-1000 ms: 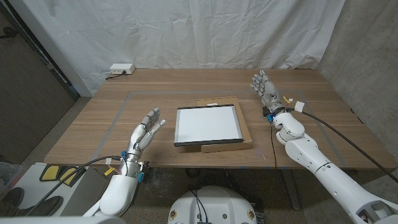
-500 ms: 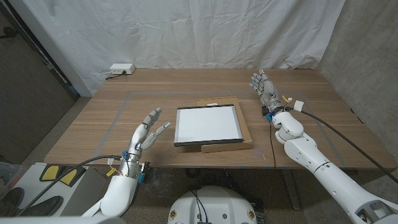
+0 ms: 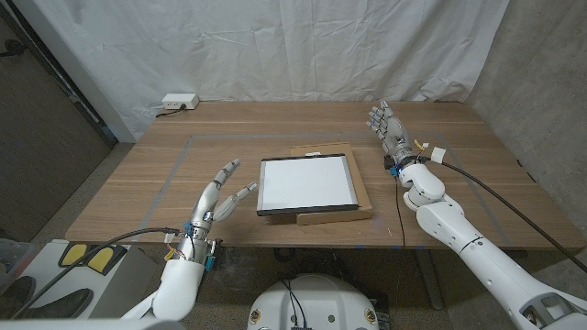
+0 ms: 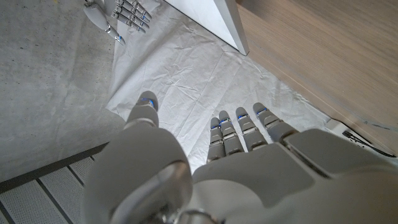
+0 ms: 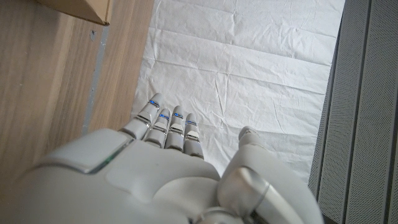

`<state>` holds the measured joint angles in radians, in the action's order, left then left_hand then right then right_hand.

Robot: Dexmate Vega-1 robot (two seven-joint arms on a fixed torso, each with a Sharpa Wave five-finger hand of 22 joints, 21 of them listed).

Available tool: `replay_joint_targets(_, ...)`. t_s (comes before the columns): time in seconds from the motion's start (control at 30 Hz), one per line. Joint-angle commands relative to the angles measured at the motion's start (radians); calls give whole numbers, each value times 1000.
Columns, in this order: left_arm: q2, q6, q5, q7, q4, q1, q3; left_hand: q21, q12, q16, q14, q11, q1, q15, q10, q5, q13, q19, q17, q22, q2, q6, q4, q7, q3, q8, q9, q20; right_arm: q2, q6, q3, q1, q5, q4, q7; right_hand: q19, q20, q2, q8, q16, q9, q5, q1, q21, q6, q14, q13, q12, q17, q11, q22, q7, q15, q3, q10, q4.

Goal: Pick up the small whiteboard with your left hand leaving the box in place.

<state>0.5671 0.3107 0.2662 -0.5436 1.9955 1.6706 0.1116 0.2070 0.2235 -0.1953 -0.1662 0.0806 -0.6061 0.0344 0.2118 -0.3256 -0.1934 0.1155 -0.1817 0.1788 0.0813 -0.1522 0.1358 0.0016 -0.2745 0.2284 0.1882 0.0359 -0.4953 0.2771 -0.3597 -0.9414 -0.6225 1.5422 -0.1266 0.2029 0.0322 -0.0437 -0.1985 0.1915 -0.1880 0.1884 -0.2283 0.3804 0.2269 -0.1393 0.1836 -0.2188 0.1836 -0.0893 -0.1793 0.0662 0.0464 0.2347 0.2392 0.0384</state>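
The small whiteboard (image 3: 305, 184) is lying flat on the cardboard box (image 3: 359, 191) at mid-table, its left edge overhanging the box slightly. The left hand (image 3: 218, 195) is hovering just beside its left edge, fingers spread and grasping nothing; the right hand (image 3: 388, 126) is waiting, likewise empty. The board is probably light, rigid and slick-faced, so pinching the framed left edge is advisable.

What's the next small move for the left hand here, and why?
Probably ease the left hand rightward to the whiteboard's near-left edge. The hand is open, fingers apart, short of the board and holding nothing. The board lies on the flat cardboard box, its left edge overhanging the table, which likely gives the fingers a way under without shifting the box.
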Motion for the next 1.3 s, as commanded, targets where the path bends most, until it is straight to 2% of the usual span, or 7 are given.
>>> replay_joint_targets(0.03, 24, -90, 81, -42, 61, 21, 8, -2, -2, -3, -13, 5, -15, 16, 10, -5, -1, -3, -2, 3, 4, -12, 7, 2, -1, 1, 3, 30, 8, 5, -3, 6, 2, -8, -1, 8, 0, -2, 1, 1, -3, 0, -7, -2, 2, -11, 2, 4, 3, -4, -1, -4, -1, 4, 7, 7)
replay_joint_targets(0.33, 55, -123, 75, -22, 91, 40, 5, -1, -2, -2, -14, 8, -20, 18, 11, -6, -1, 0, -2, 3, 5, -13, 7, 2, 0, -1, 4, 33, 12, 7, -4, 6, 4, -4, -5, 8, 0, -3, 1, 0, -3, 0, -7, -4, 3, -10, 2, 5, 3, -3, -2, -4, -1, 4, 6, 8)
replay_joint_targets(0.7, 70, -187, 131, -38, 149, 93, -4, -2, -5, -1, -13, 11, -22, 16, 10, -8, -2, -2, -3, 3, 6, -11, 6, 2, 2, -4, 4, 34, 15, 0, -15, 14, 20, 10, -13, 9, -1, -3, 1, 0, -3, 0, -7, -7, 2, -10, 2, 4, 3, -3, -2, -6, -1, 3, 8, 8)
replay_joint_targets(0.9, 71, -183, 149, -61, 162, 123, -9, -2, -6, 0, -11, 11, -23, 16, 9, -8, -2, -2, -3, 3, 7, -13, 4, 3, 4, -5, 4, 34, 16, -6, -21, 18, 26, 15, -15, 9, -1, -4, 1, 0, -3, 0, -7, -9, 3, -11, 2, 4, 3, -2, -2, -6, 0, 3, 9, 9)
replay_joint_targets(1.17, 67, -244, 210, -80, 195, 156, -6, -2, -8, 1, -10, 11, -25, 17, 8, -10, -2, -3, -4, 4, 7, -11, 3, 1, 5, -7, 4, 33, 21, -12, -30, 25, 34, 22, -17, 9, -2, -4, 1, 0, -3, 0, -7, -11, 3, -11, 2, 4, 3, -2, -2, -5, 0, 3, 8, 9)
replay_joint_targets(1.3, 65, -302, 256, -85, 213, 163, 6, -3, -9, 1, -9, 15, -26, 18, 6, -10, -2, -4, -4, 4, 7, -10, 3, -1, 6, -8, 4, 32, 22, -11, -32, 25, 35, 24, -17, 9, -3, -4, 1, 0, -4, 0, -6, -12, 3, -11, 2, 4, 3, -3, -2, -6, -1, 3, 9, 10)
